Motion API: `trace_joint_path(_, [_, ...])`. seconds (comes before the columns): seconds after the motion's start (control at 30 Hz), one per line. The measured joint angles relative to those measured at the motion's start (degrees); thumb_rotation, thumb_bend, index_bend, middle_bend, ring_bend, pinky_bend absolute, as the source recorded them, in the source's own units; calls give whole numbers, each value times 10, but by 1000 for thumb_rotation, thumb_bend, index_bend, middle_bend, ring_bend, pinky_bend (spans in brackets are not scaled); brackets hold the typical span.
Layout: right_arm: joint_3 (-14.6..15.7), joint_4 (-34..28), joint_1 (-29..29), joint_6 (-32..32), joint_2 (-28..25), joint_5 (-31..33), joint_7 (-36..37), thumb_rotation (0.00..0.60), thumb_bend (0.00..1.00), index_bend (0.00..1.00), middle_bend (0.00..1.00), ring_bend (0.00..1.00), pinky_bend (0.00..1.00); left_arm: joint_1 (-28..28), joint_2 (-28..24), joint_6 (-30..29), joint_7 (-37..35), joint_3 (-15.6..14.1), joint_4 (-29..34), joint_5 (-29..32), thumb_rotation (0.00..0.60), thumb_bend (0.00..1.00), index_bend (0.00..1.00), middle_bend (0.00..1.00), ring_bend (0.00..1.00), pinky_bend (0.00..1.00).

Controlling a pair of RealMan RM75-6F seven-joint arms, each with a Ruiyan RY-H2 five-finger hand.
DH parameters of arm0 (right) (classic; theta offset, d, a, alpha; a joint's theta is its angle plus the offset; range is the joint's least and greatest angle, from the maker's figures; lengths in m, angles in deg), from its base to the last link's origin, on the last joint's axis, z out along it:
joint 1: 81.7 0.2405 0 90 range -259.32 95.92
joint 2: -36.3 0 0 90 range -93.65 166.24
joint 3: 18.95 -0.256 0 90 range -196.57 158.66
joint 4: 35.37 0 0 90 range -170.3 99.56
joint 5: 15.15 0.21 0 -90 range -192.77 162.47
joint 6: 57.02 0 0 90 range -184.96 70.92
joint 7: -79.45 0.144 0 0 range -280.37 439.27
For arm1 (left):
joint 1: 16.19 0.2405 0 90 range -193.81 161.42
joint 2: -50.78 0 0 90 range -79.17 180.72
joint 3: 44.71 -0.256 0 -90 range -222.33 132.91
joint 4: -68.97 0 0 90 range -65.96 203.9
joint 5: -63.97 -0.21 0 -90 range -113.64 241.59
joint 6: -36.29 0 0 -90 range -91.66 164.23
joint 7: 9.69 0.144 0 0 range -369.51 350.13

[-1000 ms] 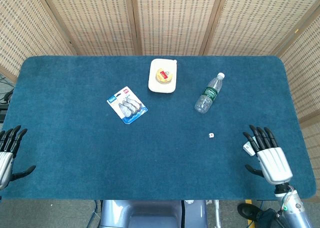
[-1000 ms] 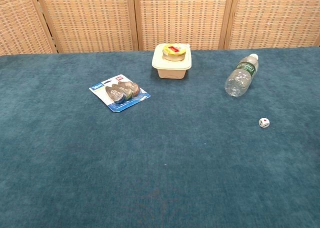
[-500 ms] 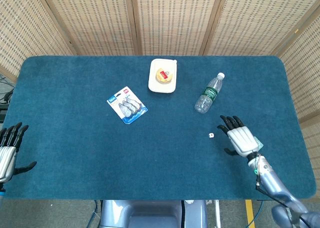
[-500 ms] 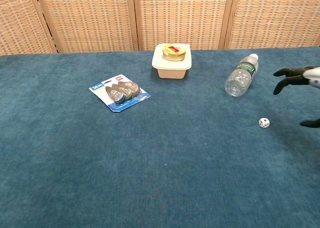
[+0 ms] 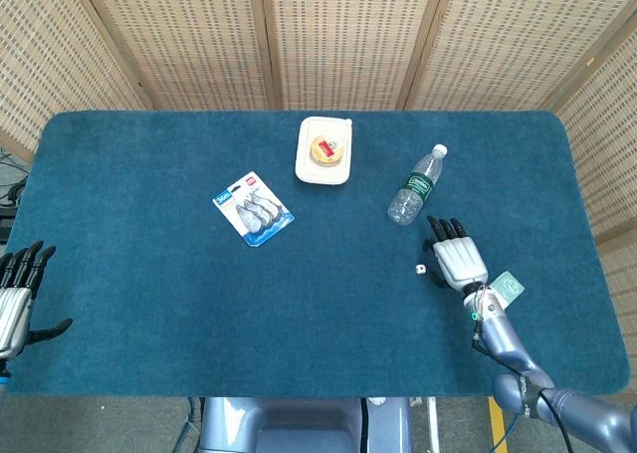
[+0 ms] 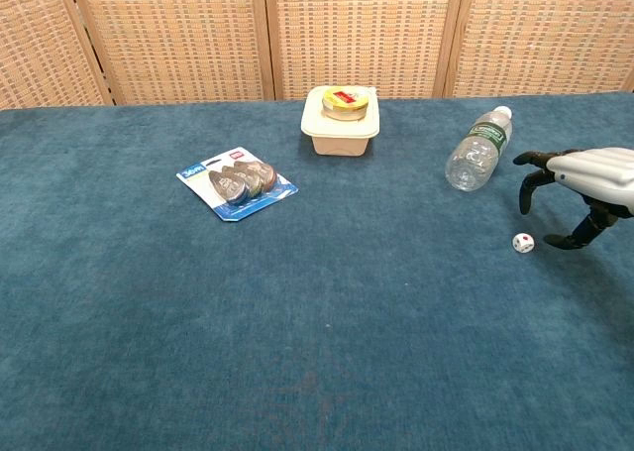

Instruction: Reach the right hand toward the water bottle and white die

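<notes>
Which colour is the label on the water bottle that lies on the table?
Dark green with white print, on the water bottle; clearest in the chest view.

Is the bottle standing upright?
No, the bottle lies on its side on the table, cap pointing away toward the screen, as the chest view shows.

No writing is legible in either view. The water bottle (image 5: 415,185) at upper right carries a dark green label, the blister pack (image 5: 253,208) left of centre a small red mark, and the tub (image 6: 342,105) a red-and-yellow sticker, all too small to read.
</notes>
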Motion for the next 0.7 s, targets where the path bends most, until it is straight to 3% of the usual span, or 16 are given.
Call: trace_joint_path(0.7, [33,22,4,11,12,-39,47,600,414,391,0,0,0,-3,4,3,11,-2,1,6,600,46,0,0,0,0])
